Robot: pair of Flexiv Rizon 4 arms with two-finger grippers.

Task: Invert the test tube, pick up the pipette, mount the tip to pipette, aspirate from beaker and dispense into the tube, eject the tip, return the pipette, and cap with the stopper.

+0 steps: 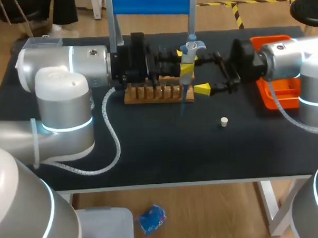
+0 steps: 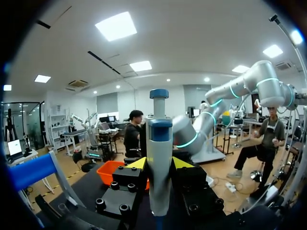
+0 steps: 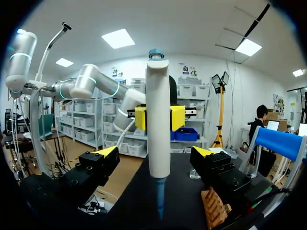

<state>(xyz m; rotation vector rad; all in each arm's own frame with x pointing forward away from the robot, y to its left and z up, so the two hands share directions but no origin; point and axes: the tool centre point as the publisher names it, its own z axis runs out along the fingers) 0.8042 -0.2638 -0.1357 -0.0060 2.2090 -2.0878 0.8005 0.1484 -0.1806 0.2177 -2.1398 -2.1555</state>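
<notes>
The left tool [image 2: 159,164] was clenched on the pipette [image 2: 159,129], holding it upright over the right end of the wooden rack [image 1: 152,93] toward the far side of the worktop [image 1: 165,145], its blue tip [image 3: 159,196] pointing down. The right tool [image 3: 154,152] stood released, its yellow fingers wide apart on either side of the pipette, touching nothing. The white stopper [image 1: 224,121] lay nearer and to the right of the rack, and the orange tray [image 1: 266,40] sat at the far right.

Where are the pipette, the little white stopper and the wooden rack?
pipette [image 1: 188,53]: head view, on its pale upper body.
stopper [image 1: 224,121]: head view, its middle.
wooden rack [image 1: 147,93]: head view, its slotted middle.
</notes>
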